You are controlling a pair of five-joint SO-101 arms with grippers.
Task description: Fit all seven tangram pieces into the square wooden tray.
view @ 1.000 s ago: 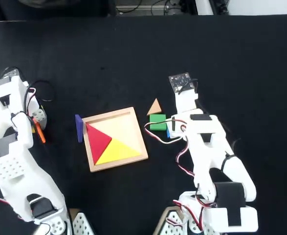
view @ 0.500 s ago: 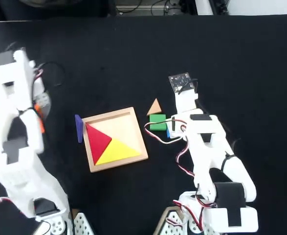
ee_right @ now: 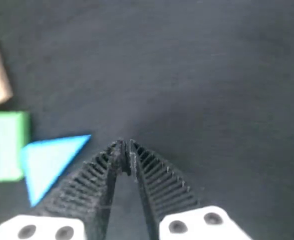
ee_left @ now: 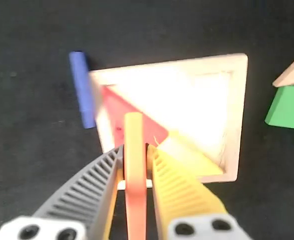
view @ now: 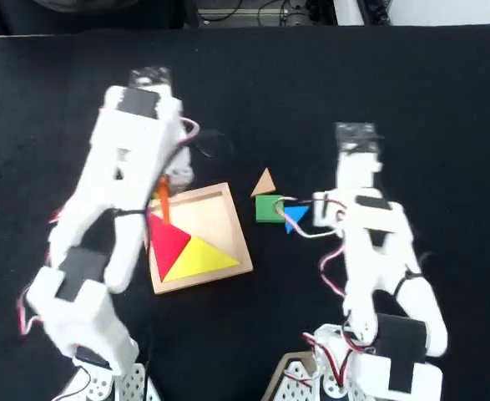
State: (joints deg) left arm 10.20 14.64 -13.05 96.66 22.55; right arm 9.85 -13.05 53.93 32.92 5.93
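The tray (view: pixel 239 227) lies near the middle of the black surface (view: pixel 411 83), turned a little out of line with the surface's edges. Two pieces lie flat inside it: a red triangle (view: pixel 168 241) against the rim that faces the surface's left edge, and a yellow triangle (view: pixel 201 257) against the rim that faces the near edge. The two meet along a short side of each. The rest of the tray floor is bare wood.

The left pincer (ee_left: pixel 135 150) hangs over the red triangle at the tray's left side, clenched on a thin orange piece (ee_left: pixel 133 127) that stands on edge between its fingers. A blue bar (ee_left: pixel 81 87) lies on the surface just outside the tray's left rim, along it.

Towards the right edge, apart from the tray, three pieces sit close together: a tan triangle (view: pixel 264 182) farthest back, a green square (view: pixel 268 207) just in front of it, and a blue triangle (view: pixel 295 217) touching the square's right side.

The right pincer (ee_right: pixel 122 150) is closed on nothing, low over bare surface just beside the blue triangle.
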